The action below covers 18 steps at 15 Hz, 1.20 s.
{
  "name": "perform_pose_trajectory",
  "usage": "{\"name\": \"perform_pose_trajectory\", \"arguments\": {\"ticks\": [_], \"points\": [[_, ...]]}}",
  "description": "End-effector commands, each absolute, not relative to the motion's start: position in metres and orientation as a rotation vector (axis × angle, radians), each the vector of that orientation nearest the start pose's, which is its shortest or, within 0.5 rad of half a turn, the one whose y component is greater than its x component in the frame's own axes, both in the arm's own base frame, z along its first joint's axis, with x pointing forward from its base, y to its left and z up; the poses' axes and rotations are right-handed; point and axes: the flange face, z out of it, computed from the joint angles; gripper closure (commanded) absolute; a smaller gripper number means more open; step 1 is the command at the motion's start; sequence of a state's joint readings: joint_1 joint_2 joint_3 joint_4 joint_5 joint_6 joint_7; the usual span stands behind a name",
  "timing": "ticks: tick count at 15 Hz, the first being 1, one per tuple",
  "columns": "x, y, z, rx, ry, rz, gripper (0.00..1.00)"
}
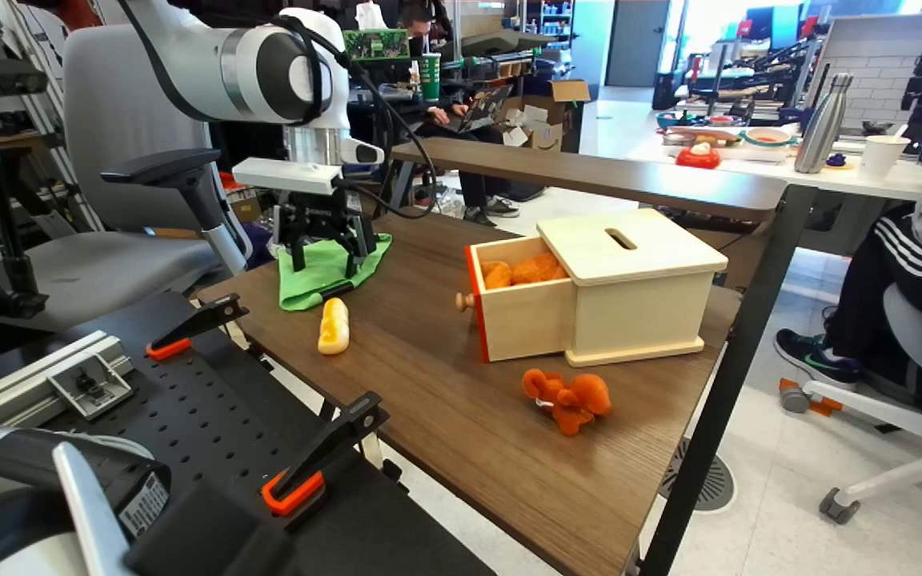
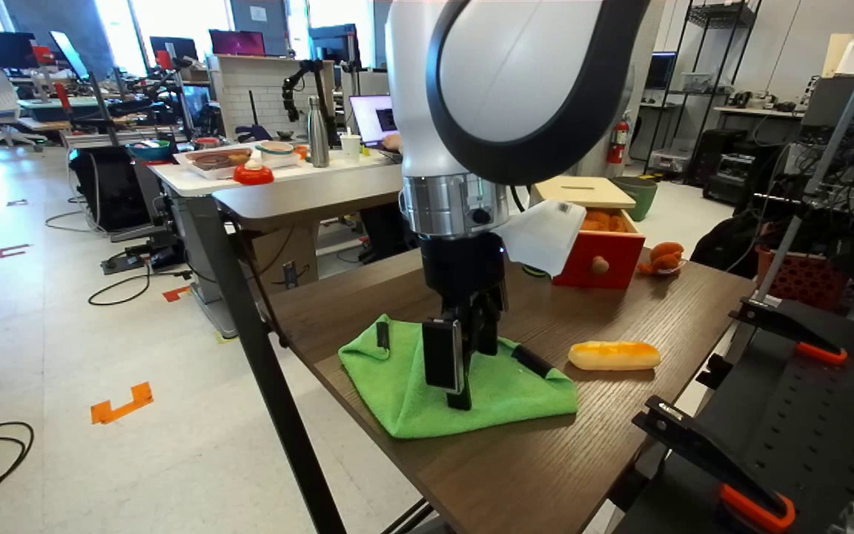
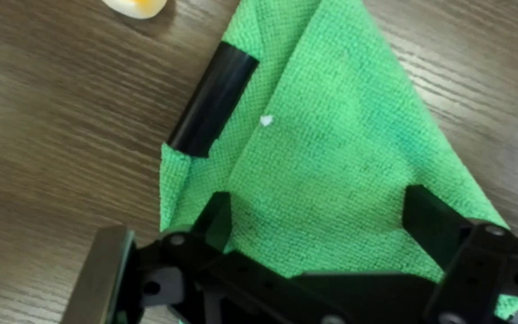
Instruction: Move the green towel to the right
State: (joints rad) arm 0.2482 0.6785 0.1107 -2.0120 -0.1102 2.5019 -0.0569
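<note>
Currently, the gripper (image 3: 317, 209) stands with jaws spread over the green towel (image 3: 322, 148), which lies near an edge of the table (image 2: 516, 475), a bread-like stick (image 1: 334, 326) just beside it and bare tabletop stretching toward the wooden box (image 1: 645, 312), while well beyond sits a swoosh-marked sneaker (image 1: 817, 362).

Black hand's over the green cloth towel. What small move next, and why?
I'd probably close the black two-fingered hand slowly on the green cloth towel. In the wrist view its fingers stand apart with cloth spread between them, so nothing is gripped yet, and in both exterior views they look low over it. Whether they touch it I can't tell, hence slowly.
</note>
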Motion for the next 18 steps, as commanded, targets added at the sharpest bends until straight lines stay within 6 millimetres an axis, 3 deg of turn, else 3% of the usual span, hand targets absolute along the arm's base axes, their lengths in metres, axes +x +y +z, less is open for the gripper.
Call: {"name": "perform_pose_trajectory", "arguments": {"ticks": [1, 8, 18], "points": [[0.552, 0.191, 0.083, -3.093, -0.720, 0.304, 0.00], [0.586, 0.155, 0.087, -3.143, -0.573, 0.234, 0.00], [0.643, 0.086, 0.090, -3.192, -0.266, 0.147, 0.00]]}}
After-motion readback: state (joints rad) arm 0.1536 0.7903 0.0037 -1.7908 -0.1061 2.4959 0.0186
